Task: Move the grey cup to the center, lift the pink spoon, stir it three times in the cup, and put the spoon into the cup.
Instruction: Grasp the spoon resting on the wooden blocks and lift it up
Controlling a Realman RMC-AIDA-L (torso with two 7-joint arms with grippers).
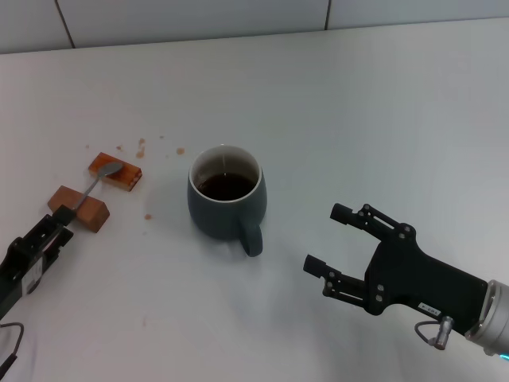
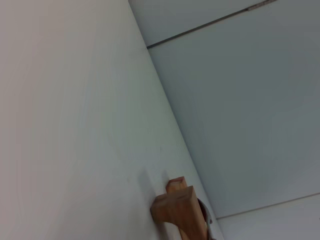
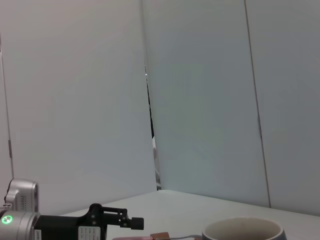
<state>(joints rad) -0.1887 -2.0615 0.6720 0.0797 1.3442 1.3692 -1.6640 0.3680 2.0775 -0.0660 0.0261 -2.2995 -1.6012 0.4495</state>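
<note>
One grey cup (image 1: pixel 226 200) of dark liquid sits at the middle of the head view, handle toward the lower edge, and the right gripper (image 1: pixel 326 239) hovers at lower right, well apart from it, jaws spread and empty. Two brown blocks (image 1: pixel 115 170) (image 1: pixel 78 208) lie at centre left with one pink spoon (image 1: pixel 97 184) bridging them. The left gripper (image 1: pixel 57 226) at lower left reaches the spoon's handle end; whether it grips cannot be told.

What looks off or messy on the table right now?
Brown specks and crumbs lie scattered on the white table beyond the two brown blocks, with a few more toward the grey cup. The pink spoon lies bridged across the blocks. Nothing has tipped over.
</note>
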